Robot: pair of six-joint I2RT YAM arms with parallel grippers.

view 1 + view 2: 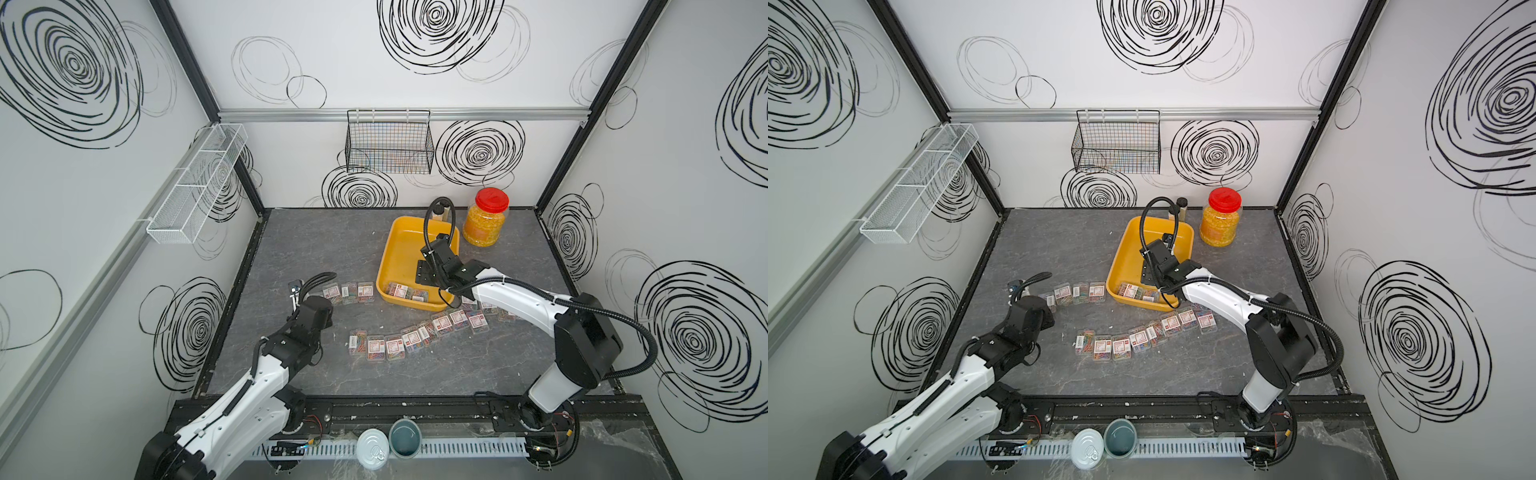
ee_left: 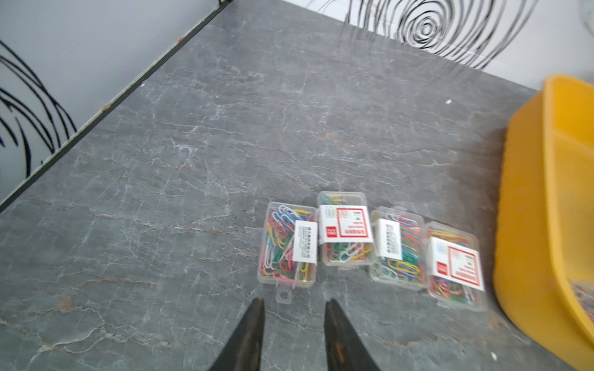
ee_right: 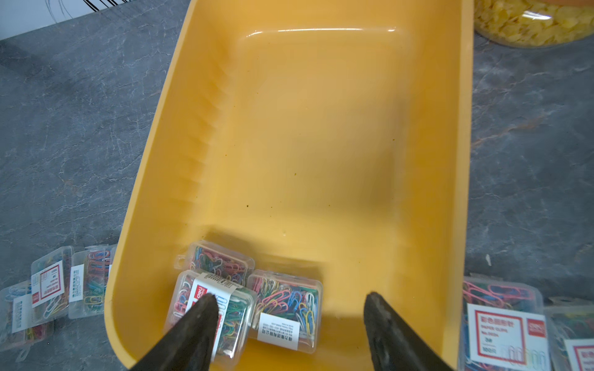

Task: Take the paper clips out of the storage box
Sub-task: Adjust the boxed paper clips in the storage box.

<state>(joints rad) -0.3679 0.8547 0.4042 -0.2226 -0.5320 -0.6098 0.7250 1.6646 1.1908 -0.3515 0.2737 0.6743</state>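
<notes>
The yellow storage box (image 1: pixel 400 232) (image 1: pixel 1128 243) (image 3: pixel 321 144) stands at the back middle of the table. Three clear cases of paper clips (image 3: pixel 286 308) (image 1: pixel 405 291) lie in its near corner. My right gripper (image 3: pixel 290 296) hangs open above them with nothing between its fingers. One fingertip (image 3: pixel 205 305) is over the labelled case (image 3: pixel 193 298). More cases lie on the table: a short row (image 1: pixel 349 292) (image 2: pixel 347 231) left of the box and a curved row (image 1: pixel 415 336) (image 1: pixel 1142 336) in front of it. My left gripper (image 2: pixel 294 302) is open and empty, just short of the row's end case (image 2: pixel 287 244).
A red-lidded jar of yellow grains (image 1: pixel 486 218) stands right of the box, with a small black-capped bottle (image 1: pixel 1181 206) behind it. A black wire basket (image 1: pixel 388 141) hangs on the back wall and a white mesh shelf (image 1: pixel 195 183) on the left wall. Two cans (image 1: pixel 388 442) sit past the front rail.
</notes>
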